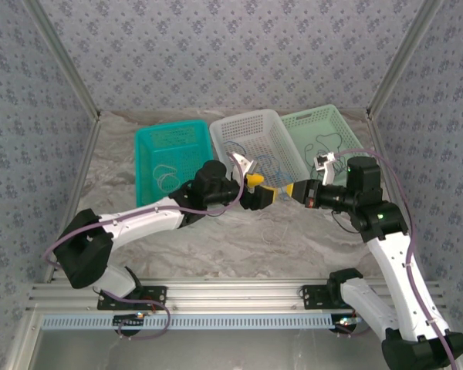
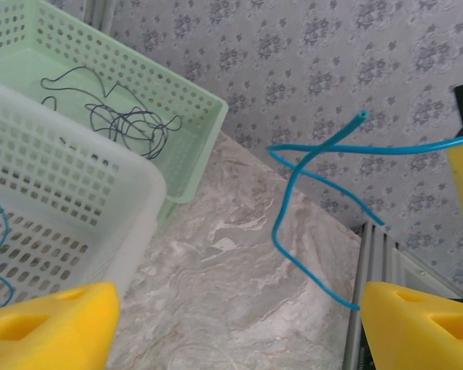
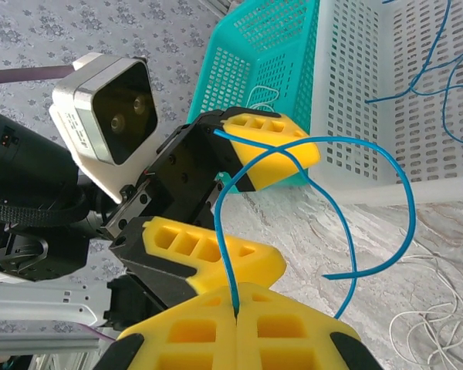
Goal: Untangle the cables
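Your right gripper [image 3: 235,308], two yellow foam wedges, is pressed together on a thin, glossy blue cable [image 2: 316,149]. The cable loops in the air above the middle of the marbled surface [image 2: 239,254], nearer you than the white perforated basket [image 1: 258,131]. Your left gripper [image 2: 231,331] is spread wide beside the loop.

Three perforated baskets in a row at the far side of the tabletop [image 1: 239,247]: teal basket [image 1: 174,128] left, white basket [image 1: 243,117] centre, pale green basket [image 1: 312,113] right. Tabletop grey-white, marbled. Grey floral wallpaper [image 1: 231,54] behind and at both sides. Slotted aluminium rail [image 1: 231,297] along the near edge.
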Controlling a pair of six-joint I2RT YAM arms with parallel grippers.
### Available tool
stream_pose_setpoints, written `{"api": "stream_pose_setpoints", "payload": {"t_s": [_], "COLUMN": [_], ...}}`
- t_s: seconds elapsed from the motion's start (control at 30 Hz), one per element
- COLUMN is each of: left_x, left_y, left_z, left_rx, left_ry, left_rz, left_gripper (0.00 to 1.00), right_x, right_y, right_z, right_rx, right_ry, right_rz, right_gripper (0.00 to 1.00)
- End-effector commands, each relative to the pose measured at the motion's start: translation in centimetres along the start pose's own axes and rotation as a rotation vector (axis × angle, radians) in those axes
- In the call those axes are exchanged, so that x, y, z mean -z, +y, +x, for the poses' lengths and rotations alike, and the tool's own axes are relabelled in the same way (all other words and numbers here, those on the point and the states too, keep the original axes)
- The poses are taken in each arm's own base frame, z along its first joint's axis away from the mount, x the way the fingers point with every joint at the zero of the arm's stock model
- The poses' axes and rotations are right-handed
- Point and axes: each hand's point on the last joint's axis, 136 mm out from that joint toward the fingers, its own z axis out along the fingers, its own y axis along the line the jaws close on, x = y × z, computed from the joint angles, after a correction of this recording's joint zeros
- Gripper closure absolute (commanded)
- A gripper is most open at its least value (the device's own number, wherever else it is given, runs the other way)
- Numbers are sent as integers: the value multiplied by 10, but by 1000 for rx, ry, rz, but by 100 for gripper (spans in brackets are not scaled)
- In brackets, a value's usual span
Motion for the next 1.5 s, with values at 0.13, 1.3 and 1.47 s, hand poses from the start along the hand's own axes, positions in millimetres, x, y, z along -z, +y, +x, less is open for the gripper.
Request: {"api": "stream_pose_setpoints", "payload": {"t_s": [0.13, 1.3, 1.47], "left_x": [-11, 28, 29], "left_y": [-18, 46, 29], "left_z": [-27, -91, -104], "left_rx": [-5, 194, 172], "left_ry": [-78, -305, -303], "left_rz": [88, -179, -123], "left_gripper": [17, 100, 100], "right_x": [-3, 6, 7], "right_y": [6, -70, -95], "right_z": [-2, 45, 50], "right_rx": [22, -57, -134], "right_ry": [-8, -136, -171], "right_rz": [-32, 237, 331], "right_gripper": [100, 100, 76]}}
